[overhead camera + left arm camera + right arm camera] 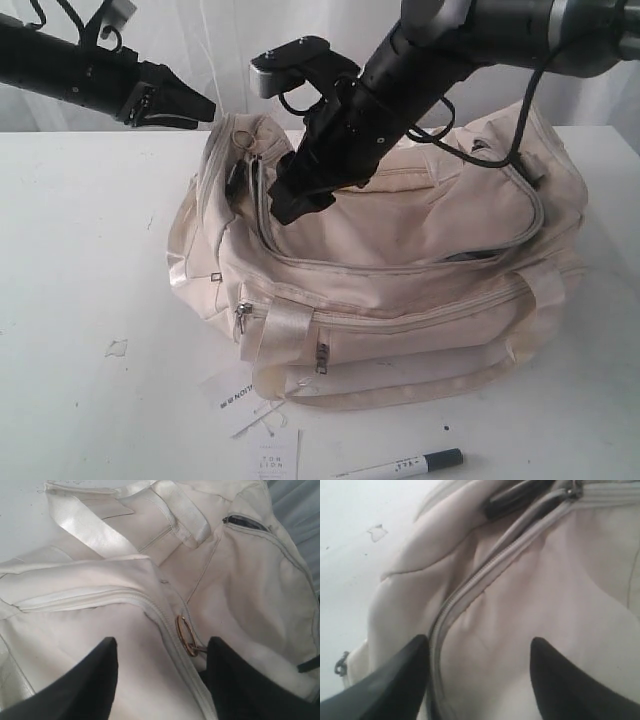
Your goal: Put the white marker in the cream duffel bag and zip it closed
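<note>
White table (pixel 80 260) before a pale curtain (pixel 220 50). The cream duffel bag (pixel 400 250) sits at centre, with the white marker (pixel 400 466) outside it on the tabletop. The left gripper (pixel 205 108) and right gripper (pixel 290 208) both have their jaws spread and hold nothing.

The left arm (pixel 70 65) enters the exterior view at ten o'clock and stretches almost level toward three o'clock, with the left gripper (pixel 200 113) tipped slightly downward. Its black fingers (pixel 100 680) stand apart, with nothing clamped between them. The right arm (pixel 500 25) comes in at one o'clock and slopes toward seven o'clock. The right gripper (pixel 300 208) points down, jaws spread wide, its fingers (pixel 395 690) gripping nothing.
</note>
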